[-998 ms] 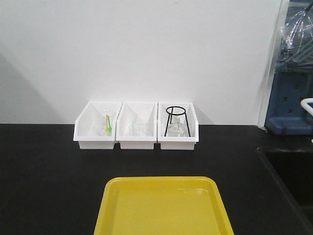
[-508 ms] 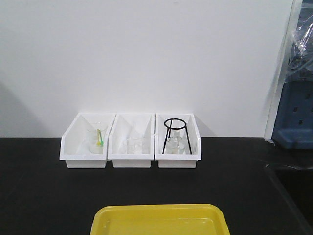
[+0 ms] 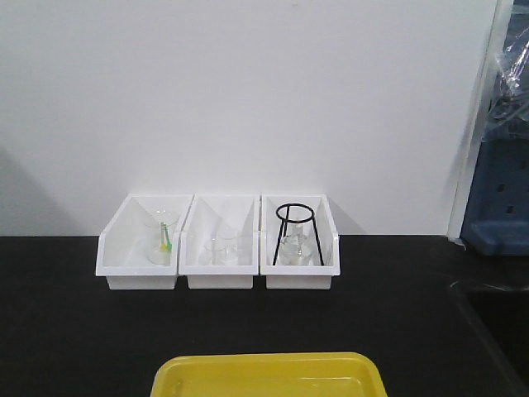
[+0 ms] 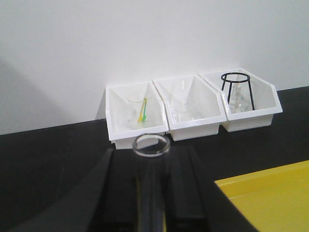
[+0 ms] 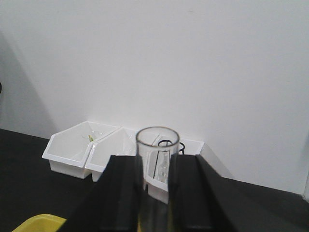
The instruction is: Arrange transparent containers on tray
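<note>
Slim tube [image 4: 149, 203] in left gripper [image 4: 150, 151], wide tube [image 5: 157, 183] in right gripper [image 5: 157, 158]

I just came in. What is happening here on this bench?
A two-arm robot is handling lab glassware. Its left gripper holds a clear tube between its fingers, and the right gripper holds a wider clear tube the same way. More glass vessels sit in three white bins by the wall, one beside a black wire stand. The visible part of the yellow tray holds nothing yet.
</note>
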